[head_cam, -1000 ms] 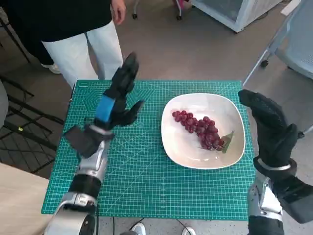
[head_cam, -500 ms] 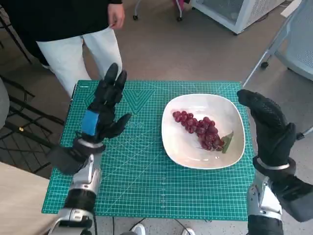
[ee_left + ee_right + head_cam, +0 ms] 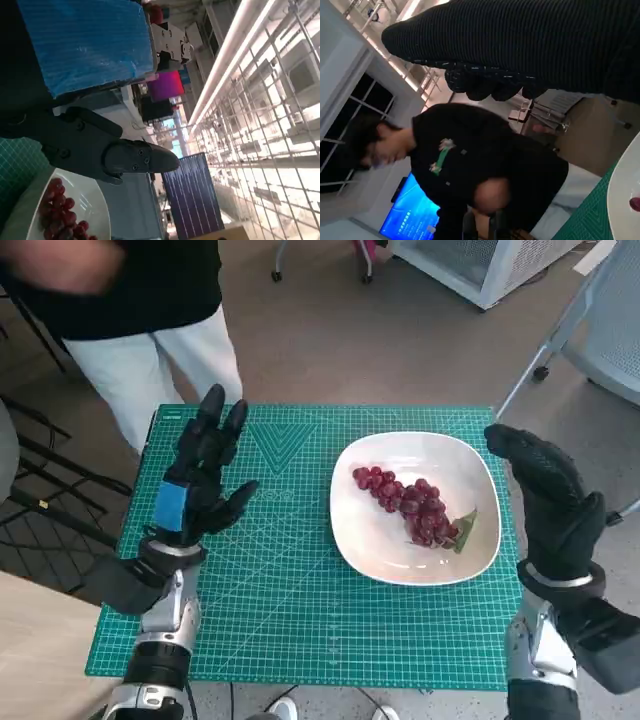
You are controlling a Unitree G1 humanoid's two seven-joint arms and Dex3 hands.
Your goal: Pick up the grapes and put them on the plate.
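Lying on white plate (image 3: 375, 540): dark-red grapes (image 3: 408, 504), green leaf attached.

Lab or office: green cutting mat (image 3: 300, 620), wheeled chair (image 3: 600, 330), wall screen (image 3: 412, 212).

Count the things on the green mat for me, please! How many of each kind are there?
Plates: 1, the white plate
Bunches of grapes: 1, the red grapes lying on the plate
Leaves: 1, a green leaf beside the grapes
Total: 3
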